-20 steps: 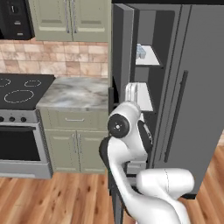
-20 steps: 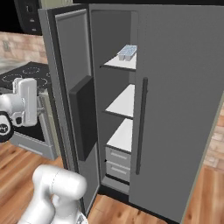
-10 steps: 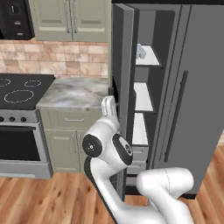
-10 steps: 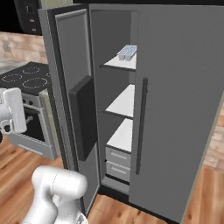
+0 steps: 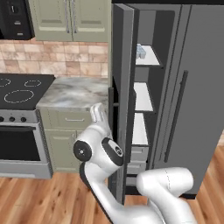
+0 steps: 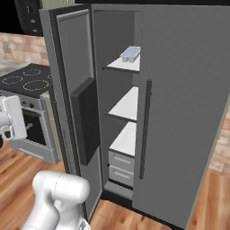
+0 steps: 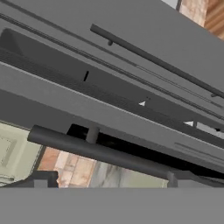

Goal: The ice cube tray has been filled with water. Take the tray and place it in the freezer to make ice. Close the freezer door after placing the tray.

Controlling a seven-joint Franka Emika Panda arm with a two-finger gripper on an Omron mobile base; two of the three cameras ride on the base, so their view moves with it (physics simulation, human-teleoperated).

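Observation:
The ice cube tray (image 6: pixel 131 54) lies on the freezer's (image 6: pixel 127 104) top white shelf, also seen from the other side as the tray (image 5: pixel 140 50). Its water is a faint pale blue in the cells. The freezer door (image 5: pixel 123 65) stands wide open, its inner face (image 6: pixel 67 63) carrying a dark box. My gripper (image 5: pixel 99 110) points forward just left of the door's outer side, low down and far below the tray. In the hand view the gripper (image 7: pixel 108 178) is open, and the door's dark bar handle (image 7: pixel 100 151) runs across close ahead of the fingertips (image 7: pixel 41 178).
A marble counter (image 5: pixel 74 89) and a black stove (image 5: pixel 17 89) sit left of the open door, with green cabinets (image 5: pixel 70 19) above. The fridge's other grey door (image 5: pixel 192 87) is shut. Drawers (image 6: pixel 120 167) fill the freezer's bottom. Wooden floor lies below.
My arm has swung left and lower, carrying the open gripper from in front of the freezer opening around the door's edge to its outer side. The tray and door have not moved.

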